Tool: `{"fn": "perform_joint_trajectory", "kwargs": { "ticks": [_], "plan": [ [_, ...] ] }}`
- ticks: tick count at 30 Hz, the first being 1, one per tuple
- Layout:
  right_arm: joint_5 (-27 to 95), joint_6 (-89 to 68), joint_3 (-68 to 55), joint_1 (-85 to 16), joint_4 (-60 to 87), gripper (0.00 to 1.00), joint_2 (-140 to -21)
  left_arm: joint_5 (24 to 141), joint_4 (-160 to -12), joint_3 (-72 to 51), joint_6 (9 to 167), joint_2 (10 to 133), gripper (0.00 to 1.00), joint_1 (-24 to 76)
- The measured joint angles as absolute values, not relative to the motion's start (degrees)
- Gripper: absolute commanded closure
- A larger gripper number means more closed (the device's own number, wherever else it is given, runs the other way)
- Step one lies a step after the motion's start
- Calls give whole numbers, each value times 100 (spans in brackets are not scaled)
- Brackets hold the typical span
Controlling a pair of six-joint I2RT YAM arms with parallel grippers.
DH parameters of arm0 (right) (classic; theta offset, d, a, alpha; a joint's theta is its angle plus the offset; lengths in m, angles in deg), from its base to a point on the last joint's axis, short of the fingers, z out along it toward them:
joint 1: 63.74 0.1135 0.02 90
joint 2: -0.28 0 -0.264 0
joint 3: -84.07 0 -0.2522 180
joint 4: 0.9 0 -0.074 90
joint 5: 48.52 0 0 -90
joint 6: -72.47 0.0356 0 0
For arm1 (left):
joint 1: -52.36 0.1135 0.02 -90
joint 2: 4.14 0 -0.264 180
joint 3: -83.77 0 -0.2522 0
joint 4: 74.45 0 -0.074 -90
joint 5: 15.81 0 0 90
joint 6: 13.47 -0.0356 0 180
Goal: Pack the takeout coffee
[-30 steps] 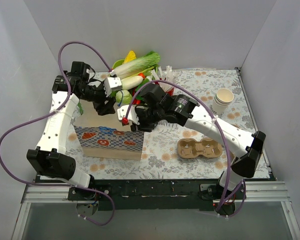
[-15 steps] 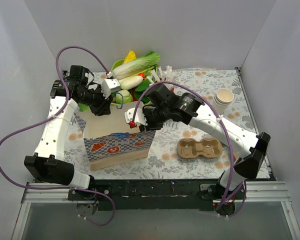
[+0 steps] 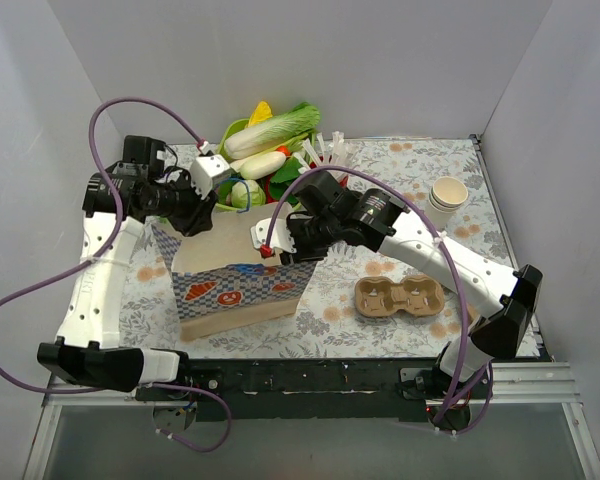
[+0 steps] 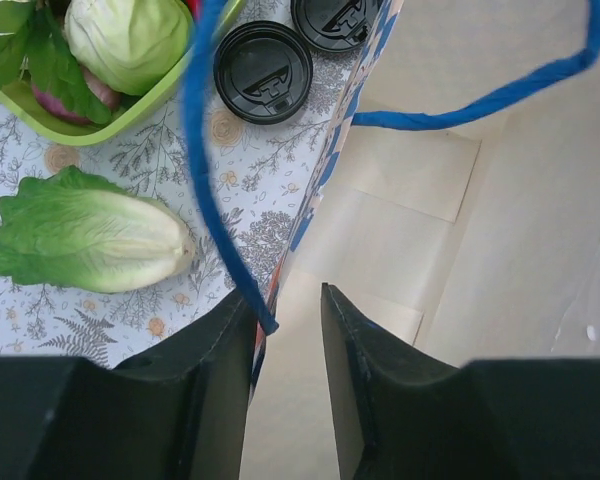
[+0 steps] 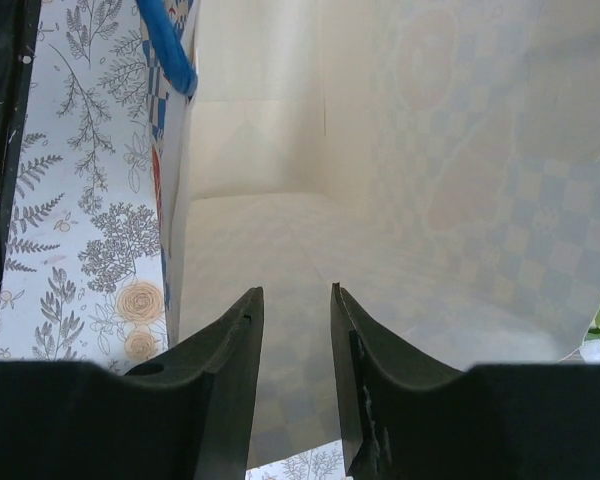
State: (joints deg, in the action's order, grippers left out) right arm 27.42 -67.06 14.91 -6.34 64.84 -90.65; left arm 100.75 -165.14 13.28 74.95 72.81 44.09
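Note:
The takeout coffee cups are in view at the far right. A paper bag (image 3: 242, 288) with a blue and red print stands open at the centre left. My left gripper (image 3: 194, 214) is at the bag's back left rim. In the left wrist view (image 4: 287, 292) its jaws stand slightly apart, astride the bag wall (image 4: 500, 200) by the blue handle (image 4: 205, 190), without pinching it. My right gripper (image 3: 280, 247) is at the bag's right rim. In the right wrist view (image 5: 296, 290) its jaws stand slightly apart over the empty bag interior (image 5: 430, 150).
A brown pulp cup carrier (image 3: 400, 297) lies to the right of the bag. Stacked white lidless cups (image 3: 447, 200) stand at the far right. Toy vegetables (image 3: 270, 140) are piled behind. Two loose black lids (image 4: 263, 72) and a lettuce (image 4: 90, 235) lie beside the bag.
The bag has stayed upright and partly open. My left arm has pulled left. My right gripper has stayed at the right rim.

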Motion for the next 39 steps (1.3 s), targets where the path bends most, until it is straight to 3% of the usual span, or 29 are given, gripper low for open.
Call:
{"fn": "perform_joint_trajectory", "kwargs": {
  "ticks": [9, 12, 18, 21, 25, 31, 34, 39],
  "plan": [
    [2807, -6706, 1441, -634, 6386, 59, -9039, 10381, -16533, 991, 7678, 7093, 81, 4383],
    [2807, -6706, 1441, -634, 6377, 59, -9039, 10523, -16536, 991, 7770, 7231, 99, 4346],
    [2818, -6696, 1441, -634, 6369, 58, -9039, 10620, -16536, 978, 7866, 7292, 100, 4208],
    [2882, -6580, 1441, -636, 6336, 46, -9026, 10613, -16538, 978, 7875, 7240, 100, 4171],
    [2805, -6313, 1504, -728, 6246, 22, -8794, 10626, -16549, 1013, 7895, 7139, 100, 4162],
    [2528, -5550, 1132, -1742, 5641, 9, -7076, 10722, -16551, 1065, 7845, 6927, 100, 4162],
    [2648, -5397, 700, -2131, 5615, 9, -6075, 10821, -16457, 1065, 7845, 6776, 100, 4156],
    [2622, -5963, -1331, -3029, 6082, 14, -4654, 10921, -16042, 960, 7840, 6442, 100, 4110]
  ]
}}
